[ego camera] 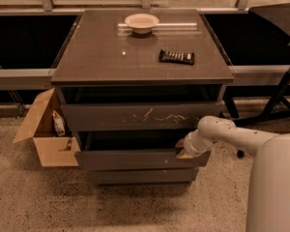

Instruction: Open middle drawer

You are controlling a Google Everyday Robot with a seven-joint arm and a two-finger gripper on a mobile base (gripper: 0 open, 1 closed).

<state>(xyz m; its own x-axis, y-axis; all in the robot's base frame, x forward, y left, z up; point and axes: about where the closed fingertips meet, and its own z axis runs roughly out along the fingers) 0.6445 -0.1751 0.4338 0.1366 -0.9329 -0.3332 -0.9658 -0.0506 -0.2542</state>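
The middle drawer (135,159) of a dark grey-brown cabinet stands pulled out a little, its shallow dark interior showing above its plain flat front. My gripper (182,149) is at the drawer's right end, at its top edge, on the end of my white arm (232,132) that comes in from the right. Above it is the taller drawer front with pale scratch marks (150,116), also slightly out. The narrower lowest front (141,177) sits further back.
A white bowl (141,21) and a dark flat bar-shaped object (177,57) lie on the cabinet top (106,57). An open cardboard box (46,132) stands on the speckled floor at the cabinet's left. A dark stand leg (280,98) is at the right.
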